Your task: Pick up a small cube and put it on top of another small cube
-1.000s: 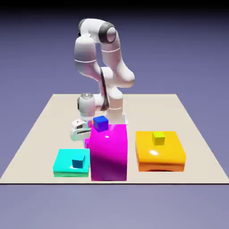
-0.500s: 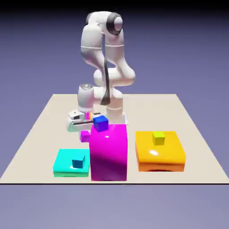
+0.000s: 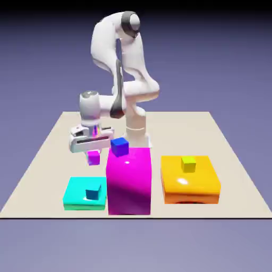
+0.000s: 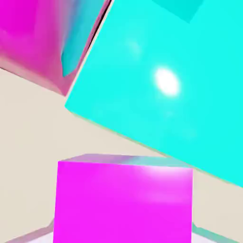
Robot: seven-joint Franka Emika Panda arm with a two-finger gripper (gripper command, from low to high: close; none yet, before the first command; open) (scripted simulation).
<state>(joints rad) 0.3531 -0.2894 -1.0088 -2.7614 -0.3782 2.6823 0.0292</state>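
Exterior view: gripper [image 3: 93, 152] clenched on small cube [image 3: 93, 158], lifted clear of table, just above and behind cyan slab [image 3: 77, 190]. Pickup done; placing left. Target prob. the blue cube [image 3: 93, 194] on that slab, can't be sure.

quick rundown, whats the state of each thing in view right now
white two-finger gripper: shut on the cube, raised off the table
tiny glossy magenta-purple cube: held, airborne
small dark blue cube: atop tall magenta block
small blue cube: on flat cyan block
small yellow-green cube: on orange block
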